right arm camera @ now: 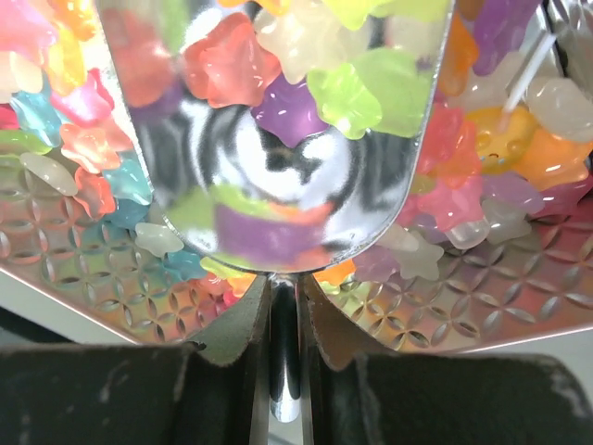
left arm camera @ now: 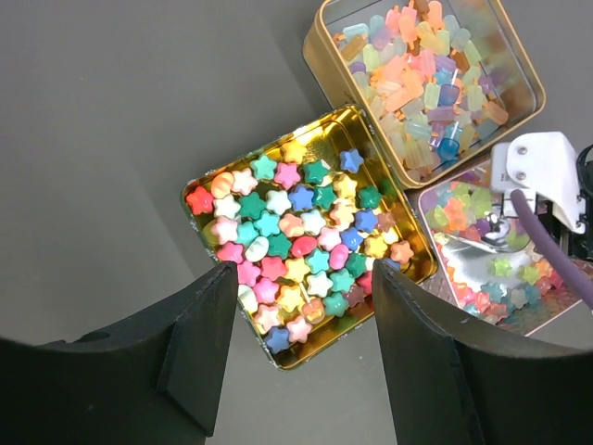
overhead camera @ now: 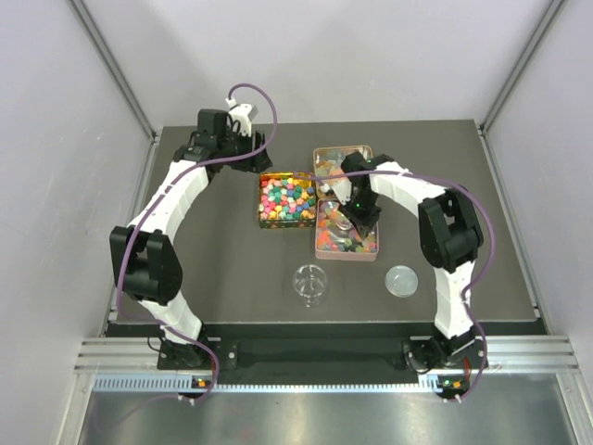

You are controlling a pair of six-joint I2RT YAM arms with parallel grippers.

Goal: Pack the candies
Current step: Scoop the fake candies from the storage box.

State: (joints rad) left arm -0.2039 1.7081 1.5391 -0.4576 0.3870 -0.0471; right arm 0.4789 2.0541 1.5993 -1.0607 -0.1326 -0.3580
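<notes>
candies point(left arm camera: 296, 246): opaque stars in gold tin point(left arm camera: 269, 146), translucent gummies elsewhere | left gripper point(left arm camera: 301, 278): gapes wide, empty | right gripper point(right arm camera: 284, 297): pinches mirror-bright scoop point(right arm camera: 278, 167), handle mostly hidden

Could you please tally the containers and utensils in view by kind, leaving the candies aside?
Tins: 3 (left tin, upper tin, lower tin)
Glass jar: 1
Clear lid: 1
Metal scoop: 1
Total: 6
</notes>
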